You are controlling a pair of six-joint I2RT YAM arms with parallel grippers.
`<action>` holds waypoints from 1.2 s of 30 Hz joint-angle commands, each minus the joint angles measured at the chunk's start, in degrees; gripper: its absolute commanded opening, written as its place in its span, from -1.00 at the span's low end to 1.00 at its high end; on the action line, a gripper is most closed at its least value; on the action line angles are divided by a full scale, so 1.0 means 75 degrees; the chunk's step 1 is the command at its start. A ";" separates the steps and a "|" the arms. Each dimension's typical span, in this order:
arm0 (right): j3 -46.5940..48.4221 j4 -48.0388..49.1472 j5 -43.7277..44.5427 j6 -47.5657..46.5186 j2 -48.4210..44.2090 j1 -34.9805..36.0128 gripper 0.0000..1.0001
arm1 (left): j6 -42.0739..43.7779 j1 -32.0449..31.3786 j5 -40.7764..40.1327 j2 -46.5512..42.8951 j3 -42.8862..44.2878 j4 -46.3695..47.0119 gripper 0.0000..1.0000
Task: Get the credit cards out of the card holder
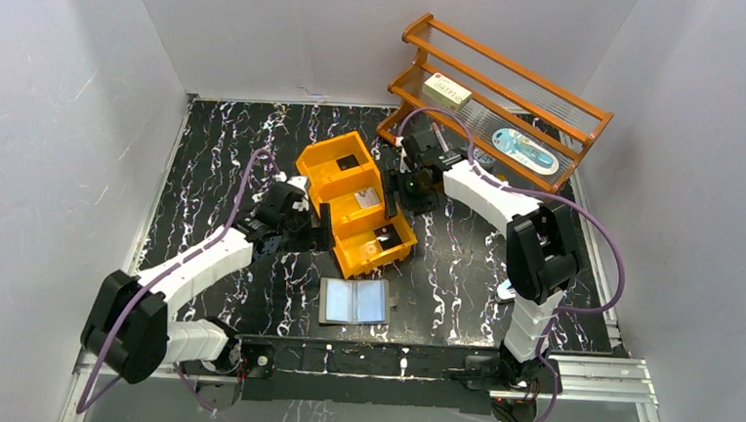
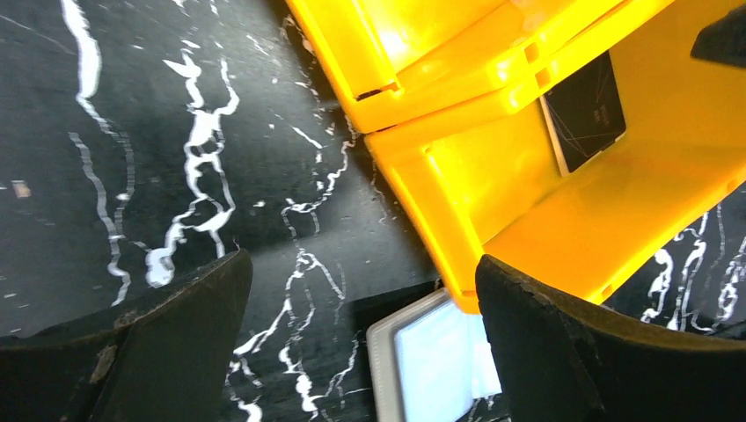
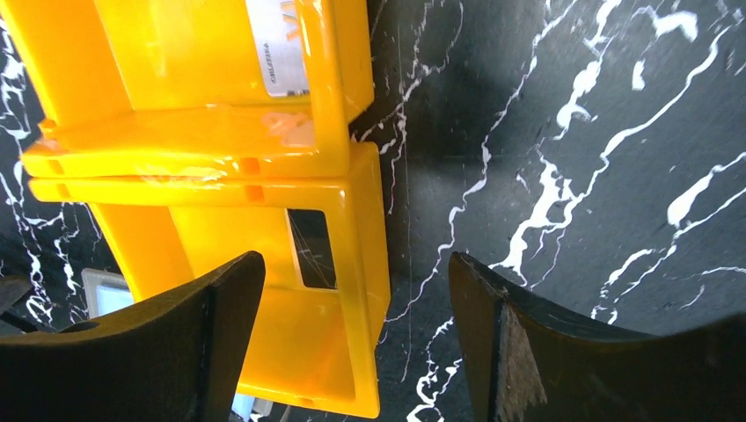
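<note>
The card holder [image 1: 354, 301] lies open on the black marbled table near the front, pale blue lining up, and no cards show in it. It also shows in the left wrist view [image 2: 431, 360]. Cards lie in the orange three-compartment bin [image 1: 325, 164]: a black card [image 1: 350, 161] in the far compartment, a silvery card [image 1: 370, 199] in the middle one, a black card [image 1: 385, 236] in the near one. My left gripper [image 1: 314, 235] is open and empty just left of the bin [image 2: 362, 264]. My right gripper [image 1: 405, 188] is open and empty at the bin's right side [image 3: 356, 264].
An orange wooden rack [image 1: 590, 117] stands at the back right with a cream box [image 1: 448, 90] and a blue-white packet [image 1: 524, 149] on it. A small white object [image 1: 506, 290] lies by the right arm's base. White walls enclose the table.
</note>
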 commanded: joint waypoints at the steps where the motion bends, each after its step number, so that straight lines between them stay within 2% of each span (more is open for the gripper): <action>1: -0.0299 0.0200 0.0055 0.0408 -0.0437 -0.0023 0.69 | -0.0925 0.0035 0.0766 0.0553 0.0306 0.0401 0.97; 3: -0.0458 0.0374 -0.0088 0.0410 -0.0624 -0.0121 0.69 | -0.1096 0.0049 0.1014 0.0768 0.0214 0.0624 0.95; 6: -0.0508 0.0257 -0.0110 0.0296 -0.0596 -0.0232 0.69 | -0.1277 0.0039 0.1868 0.1204 -0.0107 0.1549 0.79; 8: -0.0562 0.0122 0.0020 0.0178 -0.0544 -0.0318 0.69 | -0.1702 -0.0010 0.2910 0.2047 -0.0251 0.3414 0.64; 9: -0.0662 0.0193 -0.0014 0.0108 -0.0558 -0.0383 0.69 | -0.1879 -0.0185 0.3331 0.2661 -0.0015 0.3881 0.56; 11: -0.0708 0.0270 -0.0343 0.0011 -0.0541 -0.0534 0.70 | -0.1835 -0.0556 0.3750 0.3590 0.0970 0.3404 0.50; 13: -0.0700 0.0290 -0.0640 -0.0048 -0.0503 -0.0629 0.70 | -0.1805 -0.0797 0.3305 0.3500 0.1089 0.3139 0.50; 15: -0.0675 0.0292 -0.0922 -0.0080 -0.0462 -0.0637 0.70 | -0.1880 -0.0762 0.2723 0.2752 0.0527 0.3270 0.58; 17: -0.0603 0.0181 -0.0716 -0.0004 -0.0449 -0.0641 0.69 | -0.1887 -0.0573 0.2810 0.2150 0.0084 0.3564 0.68; 19: -0.0512 0.0100 -0.0474 -0.0036 -0.0514 -0.0637 0.69 | -0.1782 -0.0492 0.2825 0.1944 0.0131 0.3188 0.71; 24: -0.0090 -0.0394 0.0813 -0.0139 -0.0808 -0.0605 0.73 | -0.1444 -0.0482 0.2449 0.1749 0.0132 0.2514 0.72; 31: 0.0202 -0.0170 0.0479 -0.0715 -0.1189 -0.0056 0.69 | -0.1483 -0.0487 0.2202 0.2048 0.0211 0.2550 0.68; 36: 0.0092 -0.0219 0.1139 -0.0454 -0.0952 -0.0036 0.76 | -0.1310 -0.0375 0.1563 0.1927 0.0394 0.1785 0.68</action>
